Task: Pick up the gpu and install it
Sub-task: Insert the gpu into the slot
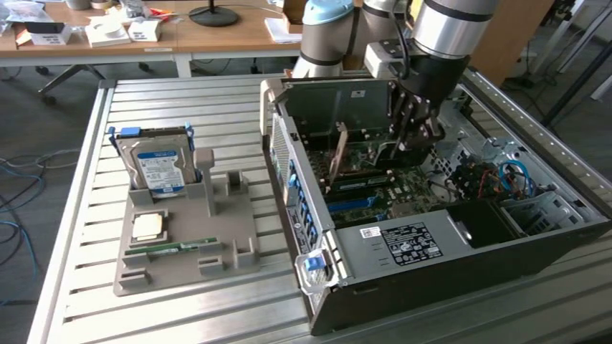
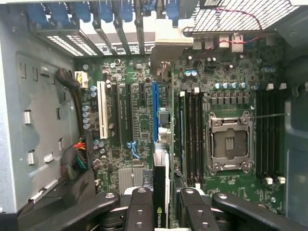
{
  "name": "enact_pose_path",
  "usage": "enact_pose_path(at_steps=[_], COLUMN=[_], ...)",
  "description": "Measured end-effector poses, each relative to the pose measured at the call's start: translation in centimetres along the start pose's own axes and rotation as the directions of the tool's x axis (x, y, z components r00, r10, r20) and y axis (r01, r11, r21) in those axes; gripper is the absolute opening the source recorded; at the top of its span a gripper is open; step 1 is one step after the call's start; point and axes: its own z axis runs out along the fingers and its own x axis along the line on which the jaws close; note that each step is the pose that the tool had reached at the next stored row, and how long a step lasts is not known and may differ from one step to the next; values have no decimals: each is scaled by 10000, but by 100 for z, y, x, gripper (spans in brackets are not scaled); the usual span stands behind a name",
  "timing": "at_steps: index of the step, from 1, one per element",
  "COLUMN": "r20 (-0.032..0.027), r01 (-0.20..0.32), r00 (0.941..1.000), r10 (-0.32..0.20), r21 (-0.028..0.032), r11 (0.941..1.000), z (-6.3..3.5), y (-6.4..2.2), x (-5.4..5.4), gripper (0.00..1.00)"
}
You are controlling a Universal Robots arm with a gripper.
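While the grey moulded parts tray (image 1: pixel 234 247) is sitting on the exterior view's left, well apart from the work and carrying the silver hard drive with its blue-white label (image 1: pixel 158 168) and the thin green memory stick (image 1: pixel 177 248), the action is happening further right, inside the open black-and-silver computer case (image 1: pixel 431 287). The black multi-fingered gripper (image 1: pixel 418 140) is hanging over the green motherboard (image 2: pixel 139 120). It is clenching the gpu (image 2: pixel 159 211), a card seen edge-on with a black cooler edge and a small green logo, standing upright between the fingers (image 2: pixel 140 207). The gpu is lining up with the long blue slot (image 2: pixel 155 110) and, as far as I can judge, is hovering just above it, not seated.

Doing this step well is, to my mind, coming down to:
- holding the card edge parallel to the blue slot and upright
- aiming the bracket end at the blue-tabbed slot covers (image 2: pixel 96 14)
- pressing straight down and evenly
- staying off the empty silver processor socket (image 2: pixel 230 144) to the right

Hard to make out:
- The contact edge is hiding under the card, so the gap to the slot is unclear.
- The silver bracket is not showing clearly.
- The card's near end and the finger bases are getting cut off.
- In the exterior view the arm is blocking part of the card.
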Motion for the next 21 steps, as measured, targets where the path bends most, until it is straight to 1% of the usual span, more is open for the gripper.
enact_pose_path(at_steps=[13, 17, 21], r20=[-1, -3, 2], r01=[0, -1, -1], r00=[10000, 10000, 10000], r10=[0, 1, 1], r21=[0, 0, 1], r11=[10000, 10000, 10000], z=[148, 153, 156], y=[5, 7, 47], x=[3, 4, 9], gripper=[26, 26, 26])
